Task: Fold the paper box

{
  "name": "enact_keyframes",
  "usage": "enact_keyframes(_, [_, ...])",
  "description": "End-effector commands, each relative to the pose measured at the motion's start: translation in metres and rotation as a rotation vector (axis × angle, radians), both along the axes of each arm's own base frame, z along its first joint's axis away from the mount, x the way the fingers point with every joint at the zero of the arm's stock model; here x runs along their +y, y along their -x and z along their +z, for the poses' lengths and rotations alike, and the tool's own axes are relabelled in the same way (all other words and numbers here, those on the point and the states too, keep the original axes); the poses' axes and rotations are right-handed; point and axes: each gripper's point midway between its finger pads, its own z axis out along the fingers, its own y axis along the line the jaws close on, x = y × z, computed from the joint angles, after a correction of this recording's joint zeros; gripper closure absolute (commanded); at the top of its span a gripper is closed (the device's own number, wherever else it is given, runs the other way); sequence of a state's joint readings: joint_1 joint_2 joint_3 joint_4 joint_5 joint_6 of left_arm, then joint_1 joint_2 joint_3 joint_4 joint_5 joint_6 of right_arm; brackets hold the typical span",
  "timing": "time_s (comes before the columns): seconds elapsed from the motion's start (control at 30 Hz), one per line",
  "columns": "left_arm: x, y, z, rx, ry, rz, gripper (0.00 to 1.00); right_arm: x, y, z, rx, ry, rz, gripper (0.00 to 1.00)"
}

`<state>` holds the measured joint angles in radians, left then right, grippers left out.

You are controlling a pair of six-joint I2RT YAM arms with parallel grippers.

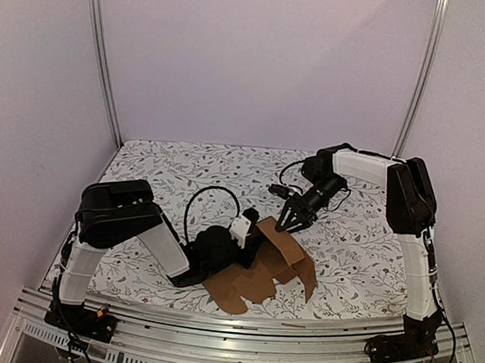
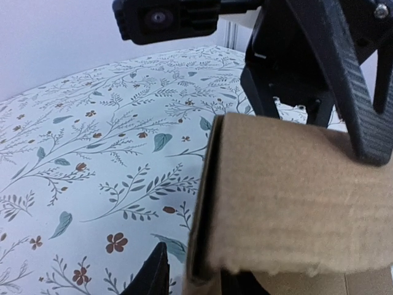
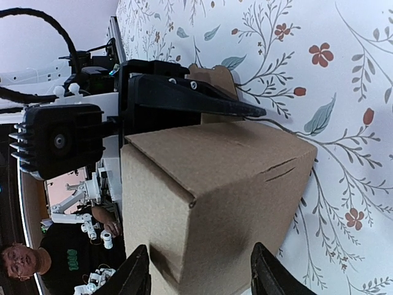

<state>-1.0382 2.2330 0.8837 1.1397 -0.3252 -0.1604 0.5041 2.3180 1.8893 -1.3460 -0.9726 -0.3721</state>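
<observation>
Right wrist view: the right gripper [image 3: 199, 273] is straddling a raised corner of the paper box [image 3: 227, 184], fingers spread wide; whether they are pinching it I cannot tell. The left gripper [image 1: 253, 235] is lying against the box's far wall, its grip hidden. The box is sitting on the floral tablecloth [image 3: 344, 74] between the arms.

One cardboard box [image 1: 263, 265]; two grippers at it, left gripper [image 1: 250, 224] and right gripper [image 1: 288, 227]; one flowered tablecloth [image 1: 185, 167].
</observation>
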Motion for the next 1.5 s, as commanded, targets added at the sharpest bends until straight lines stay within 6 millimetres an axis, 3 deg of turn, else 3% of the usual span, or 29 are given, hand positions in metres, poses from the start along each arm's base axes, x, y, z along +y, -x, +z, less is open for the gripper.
enact_keyframes(0.0, [0.005,0.0,0.016,-0.032,0.019,-0.005,0.71,-0.008,0.013,0.008,0.028,0.041,0.02,0.46])
enact_keyframes(0.43, [-0.011,-0.006,0.026,-0.055,0.06,-0.037,0.75,-0.01,0.014,0.008,0.023,0.053,0.017,0.46])
enact_keyframes(0.7, [-0.013,-0.015,0.022,-0.048,0.05,-0.031,0.82,-0.011,0.015,0.009,0.021,0.053,0.019,0.46])
enact_keyframes(1.47, [-0.017,-0.013,0.005,-0.025,-0.002,-0.064,0.83,-0.011,0.016,0.009,0.022,0.053,0.023,0.46])
